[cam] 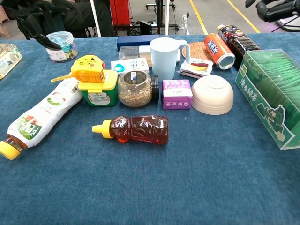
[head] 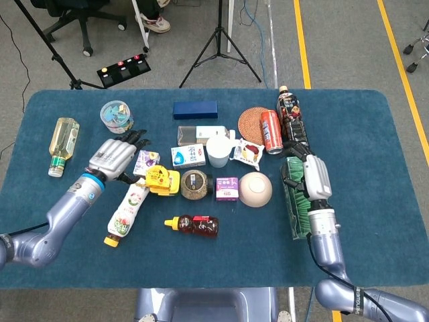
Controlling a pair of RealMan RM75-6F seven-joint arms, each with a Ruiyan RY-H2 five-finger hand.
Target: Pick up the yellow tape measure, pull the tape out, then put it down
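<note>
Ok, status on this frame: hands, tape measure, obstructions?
Left robot hand open, clear of tape measure. Right robot hand idle above green box. Tape measure rests on green tub, tape out.

Yellow tape measure, boxy case with a dark label on its side, sat atop a yellow-lidded tub, tilted slightly. A short length of yellow tape stuck out from its left side, angled down toward the table.
</note>
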